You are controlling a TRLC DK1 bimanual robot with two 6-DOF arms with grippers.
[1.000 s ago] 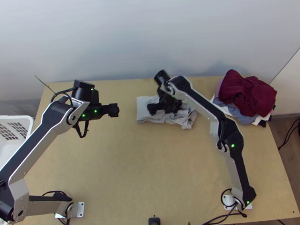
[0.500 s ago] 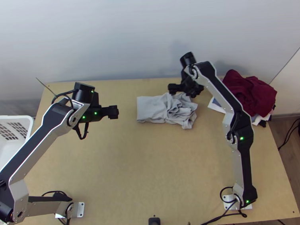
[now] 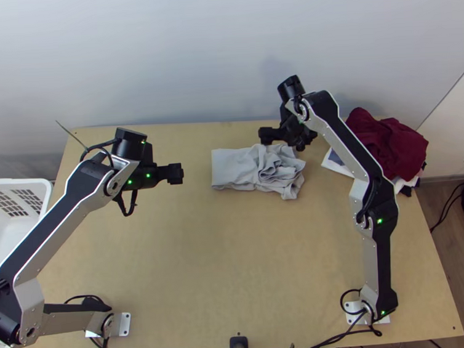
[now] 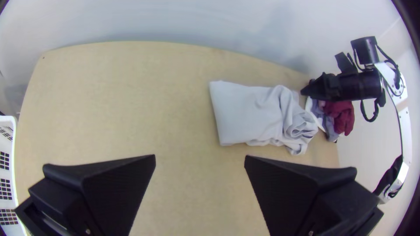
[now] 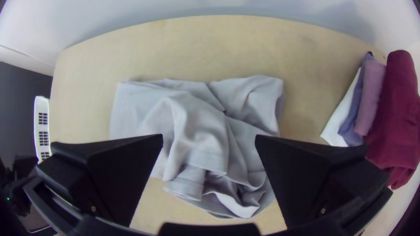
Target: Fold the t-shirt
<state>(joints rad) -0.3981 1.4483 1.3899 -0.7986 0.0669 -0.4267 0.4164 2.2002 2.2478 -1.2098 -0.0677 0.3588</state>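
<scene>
Folding of a t-shirt. The light grey t-shirt [image 3: 235, 168] lies on the wooden bench [image 3: 217, 267], towards its far side: smooth and straight-edged at the end nearer the white basket [image 3: 42, 182], bunched at the end nearer the garment pile [image 3: 388, 145]. Right gripper [image 3: 267, 136]: over the far edge of the bunched part, fingers parted and released. Left gripper [image 3: 178, 173]: above bare wood, well apart from the cloth, fingers likewise spread, grasping nothing.

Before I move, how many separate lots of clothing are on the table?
2: the light grey t-shirt, upper middle of the top view, and the stack topped with dark red cloth, farther right. More pieces may be hidden inside the stack.
</scene>
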